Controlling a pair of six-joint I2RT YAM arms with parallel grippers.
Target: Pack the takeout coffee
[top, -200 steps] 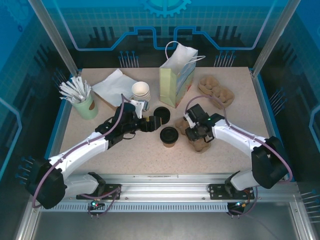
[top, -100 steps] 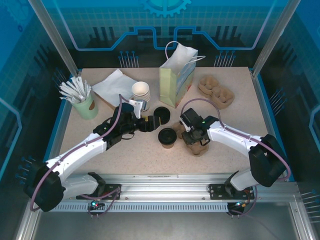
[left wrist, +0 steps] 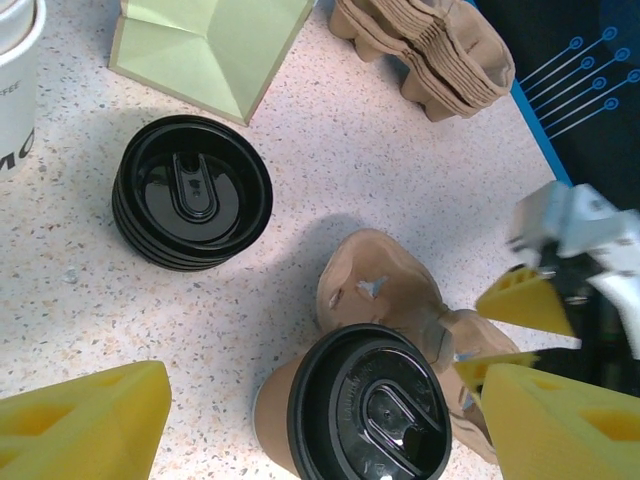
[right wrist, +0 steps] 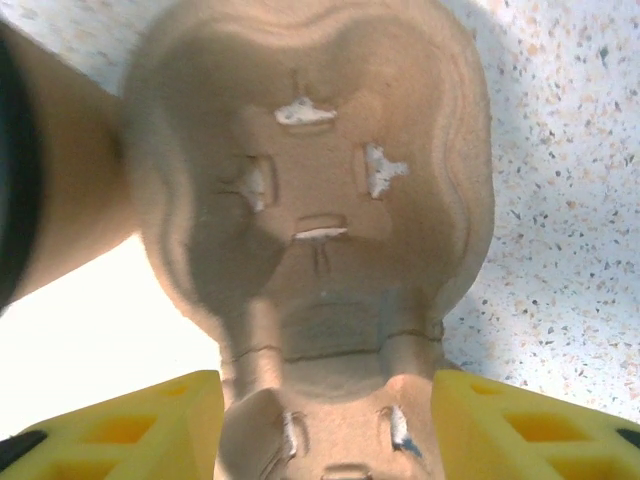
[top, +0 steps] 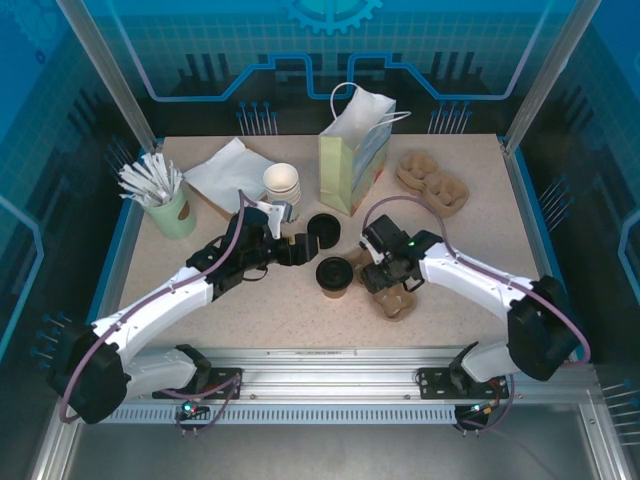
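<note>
The takeout coffee (top: 337, 274) stands upright on the bench (top: 300, 315) near its middle. It sits in front of a stack of loose black lids (top: 323, 231) and right up against the left end of a pulp cup carrier (top: 395, 290). I judge it a light thing, though I cannot see whether it is filled. If it is, it will be top-heavy and must stay upright. The paper wall will give under a hard squeeze, and the lid is slick plastic that merely snaps on, so lifting by the lid could pop it off. The best hold is across the tan wall just below the lid's rim, from both sides, with gentle pressure. To look at, it is a short cup with plain tan sides tapering downward. It is capped by a glossy round black lid with a raised rim, a sip tab and faint embossed lettering. The left pincer (top: 297, 247) hangs just behind and left of the cup, its yellow fingers wide apart and holding nothing. The right pincer (top: 385, 272) is over the carrier, its fingers (right wrist: 120, 425) parted to either side of the carrier's narrow waist. I cannot tell whether they are pressing on it or standing clear of it.
</note>
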